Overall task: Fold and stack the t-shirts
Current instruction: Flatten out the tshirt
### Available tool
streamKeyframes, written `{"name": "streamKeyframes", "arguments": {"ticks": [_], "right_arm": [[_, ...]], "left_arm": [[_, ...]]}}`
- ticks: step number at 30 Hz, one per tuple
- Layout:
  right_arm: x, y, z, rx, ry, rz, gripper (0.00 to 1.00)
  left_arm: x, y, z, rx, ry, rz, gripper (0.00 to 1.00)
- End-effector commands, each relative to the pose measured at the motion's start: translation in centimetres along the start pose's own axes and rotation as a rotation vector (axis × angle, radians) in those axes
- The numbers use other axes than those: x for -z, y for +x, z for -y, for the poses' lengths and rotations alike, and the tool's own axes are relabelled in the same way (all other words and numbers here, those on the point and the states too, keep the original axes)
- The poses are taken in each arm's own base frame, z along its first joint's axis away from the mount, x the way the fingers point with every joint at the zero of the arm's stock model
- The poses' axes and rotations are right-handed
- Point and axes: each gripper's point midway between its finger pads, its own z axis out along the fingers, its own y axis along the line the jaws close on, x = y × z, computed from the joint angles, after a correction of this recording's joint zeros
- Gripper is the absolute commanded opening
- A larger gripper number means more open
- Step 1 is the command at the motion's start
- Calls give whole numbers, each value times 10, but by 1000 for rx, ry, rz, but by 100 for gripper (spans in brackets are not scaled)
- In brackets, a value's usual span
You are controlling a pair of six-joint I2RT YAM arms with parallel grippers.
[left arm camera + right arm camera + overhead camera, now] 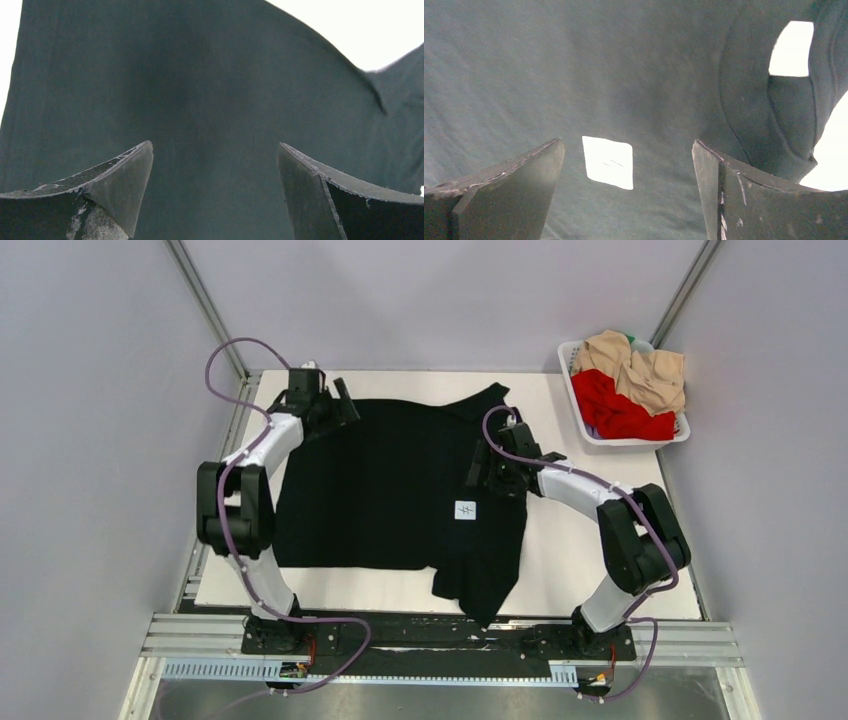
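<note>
The white plastic basket (pixel 575 390) sits at the far right corner of the white table (pixel 600 570). It's got more than two crumpled shirts in it, among them a beige cloth one (pixel 640 370) piled on top and a red cloth one (pixel 620 410) under it towards the near side.

The big plain black t-shirt (pixel 390 490) is spread flat in the middle of the table. It's lying sideways, long axis left to right, with one sleeve poking out far right and the other bunched up at the near edge. Its small white square tag (pixel 465 510) faces up on the right half.

So that's more than three shirts, one basket and one tag.

The left gripper (pixel 335 400) hangs over the shirt's far left corner with its fingers spread wide and nothing between them. The right gripper (pixel 490 475) is just beyond the tag, also spread wide and gripping nothing.
</note>
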Motion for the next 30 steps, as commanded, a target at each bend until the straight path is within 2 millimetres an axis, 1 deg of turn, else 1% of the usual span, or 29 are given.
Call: {"name": "streamKeyframes", "arguments": {"ticks": [1, 2, 3, 4, 5, 6, 7, 8, 9, 10, 11, 12, 13, 14, 15, 16, 17, 18, 19, 20, 21, 22, 24, 25, 26, 27, 29, 30], "right_arm": [[4, 33, 33, -36, 128, -59, 100], [4, 41, 39, -47, 141, -74, 100], [4, 49, 45, -53, 156, -89, 100], [4, 56, 50, -64, 169, -104, 100], [5, 64, 55, -78, 184, -122, 100], [7, 73, 61, -92, 202, -141, 100], [9, 79, 69, -111, 235, -150, 100], [12, 85, 78, -128, 274, -157, 100], [16, 91, 84, -147, 300, -165, 100], [21, 98, 90, -166, 320, -178, 100], [27, 104, 95, -185, 337, -188, 100], [33, 110, 100, -205, 356, -200, 100], [39, 114, 106, -221, 376, -205, 100], [44, 117, 113, -239, 399, -207, 100], [50, 119, 120, -256, 421, -206, 100], [55, 122, 127, -270, 441, -208, 100], [59, 125, 134, -283, 459, -210, 100], [64, 126, 140, -293, 481, -207, 100], [69, 129, 148, -305, 507, -204, 100], [74, 131, 155, -318, 534, -200, 100], [78, 134, 160, -329, 552, -202, 100], [81, 136, 165, -350, 565, -201, 100], [87, 140, 171, -377, 573, -200, 100], [88, 142, 172, -381, 572, -196, 100], [90, 144, 172, -388, 568, -196, 100], [91, 143, 170, -386, 550, -196, 100], [92, 136, 167, -380, 535, -165, 100], [93, 129, 164, -366, 520, -141, 100]], "left_arm": [[38, 56, -6, 29, -95, -30, 100], [49, 61, -4, 26, -106, -12, 100], [51, 85, -17, 24, -143, -48, 100], [59, 90, -13, 33, -129, -42, 100], [60, 113, -24, 37, -147, -84, 100], [65, 118, -23, 59, -138, -82, 100], [67, 137, -33, 65, -153, -120, 100], [71, 142, -33, 76, -150, -124, 100], [72, 156, -41, 78, -171, -149, 100], [77, 163, -42, 84, -180, -162, 100], [81, 171, -49, 92, -201, -170, 100], [84, 185, -55, 90, -222, -198, 100], [89, 190, -55, 99, -225, -206, 100], [92, 202, -59, 102, -232, -232, 100], [96, 207, -57, 108, -222, -240, 100], [100, 221, -60, 109, -221, -271, 100], [105, 227, -57, 110, -213, -282, 100], [109, 239, -61, 110, -221, -308, 100], [115, 246, -59, 110, -214, -321, 100], [120, 257, -61, 111, -216, -351, 100], [127, 264, -58, 112, -207, -365, 100], [132, 274, -59, 108, -203, -385, 100], [144, 287, -55, 112, -192, -404, 100], [150, 295, -60, 111, -207, -424, 100], [154, 296, -56, 113, -195, -416, 100], [158, 298, -58, 108, -203, -421, 100], [163, 290, -58, 100, -207, -388, 100], [164, 283, -60, 87, -215, -355, 100]]}}
